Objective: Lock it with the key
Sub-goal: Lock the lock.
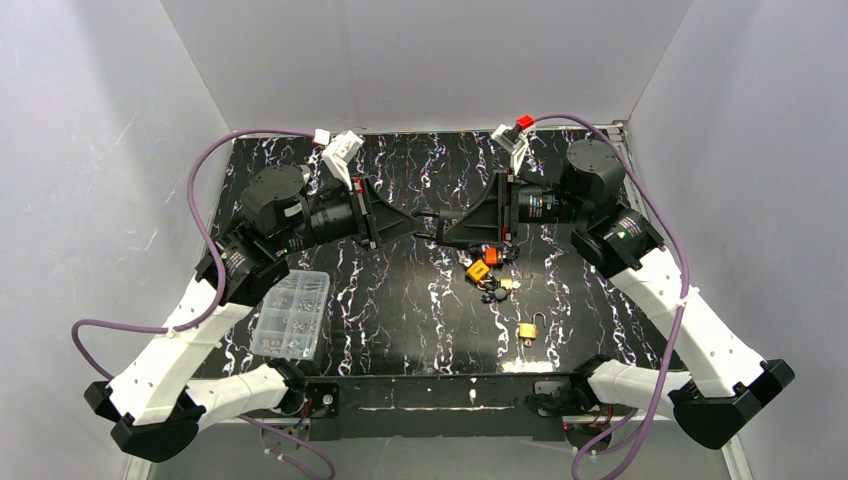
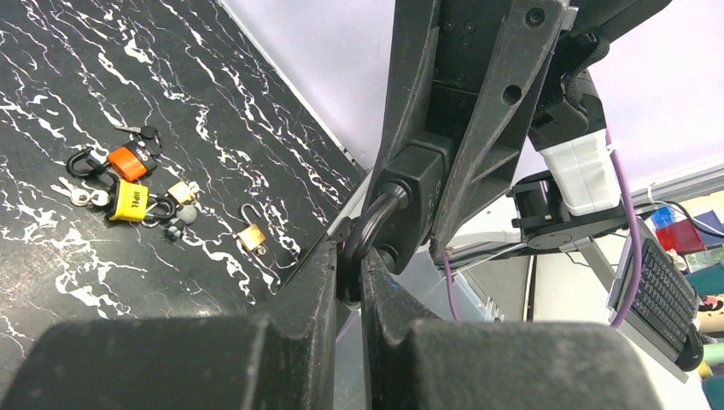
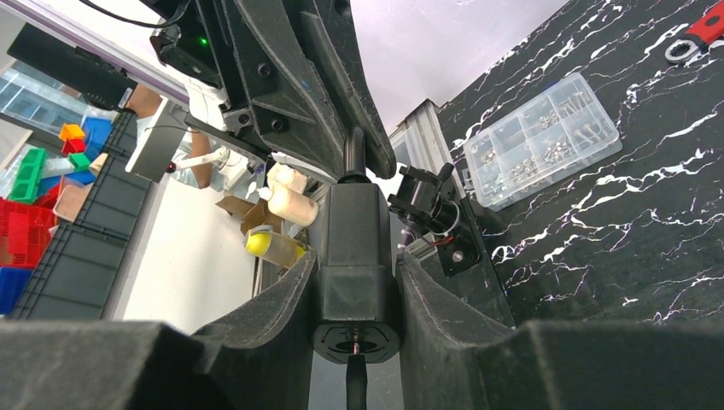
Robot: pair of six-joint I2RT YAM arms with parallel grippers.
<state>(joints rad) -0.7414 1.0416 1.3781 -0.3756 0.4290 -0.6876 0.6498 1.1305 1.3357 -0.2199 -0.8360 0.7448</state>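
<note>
Left wrist view first: our left gripper (image 2: 350,272) is pinched tight on the shackle (image 2: 373,224) of the black padlock (image 2: 413,192), right at its fingertips. Over on the right wrist view, our right gripper (image 3: 354,286) clamps the padlock's body from both sides, jaws partway apart with the body filling the gap. So the lock hangs in the air between the two claws, tip to tip. Its long axis runs straight along the line from one gripper to the other, shackle end toward the left claw and keyhole (image 3: 355,346) facing back into the right claw's palm. That's the crux, we reckon: the keyway can only be reached from behind the right fingers. A thin dark stem shows just below the keyhole, but we can't tell whether it's a key. Loose keys (image 1: 493,293) and spare padlocks (image 1: 482,265) lie on the table (image 1: 400,300), below the right claw and a little toward its base.
</note>
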